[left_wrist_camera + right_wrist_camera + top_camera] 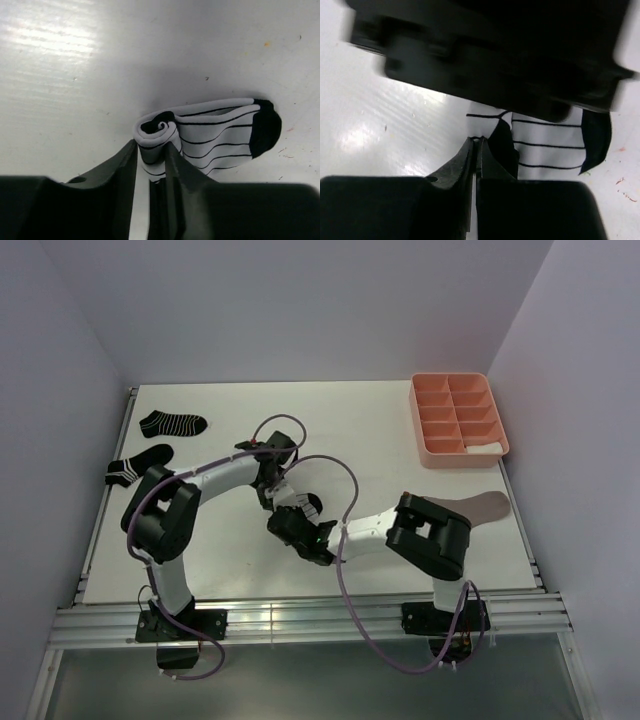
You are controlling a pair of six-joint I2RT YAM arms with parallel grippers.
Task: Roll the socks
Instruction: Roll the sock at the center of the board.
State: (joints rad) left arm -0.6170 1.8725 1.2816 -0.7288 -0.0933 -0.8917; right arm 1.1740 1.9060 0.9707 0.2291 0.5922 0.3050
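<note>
- The white thin-striped sock (220, 132) lies mid-table, its black toe end flat and the other end curled into a partial roll.
- The left gripper (151, 162) is opening around that rolled end, one finger on either side.
- The right gripper (475, 150), on the near side, has its jaws together at the sock's edge. Whether they pinch fabric is hard to tell, as the left gripper's blurred body crowds that view.
- Risk: the roll looks loose, so opening the gripper could let it spring open.
- Risk: the wrists are crowded, so turning could knock them together or drag the sock.
</note>
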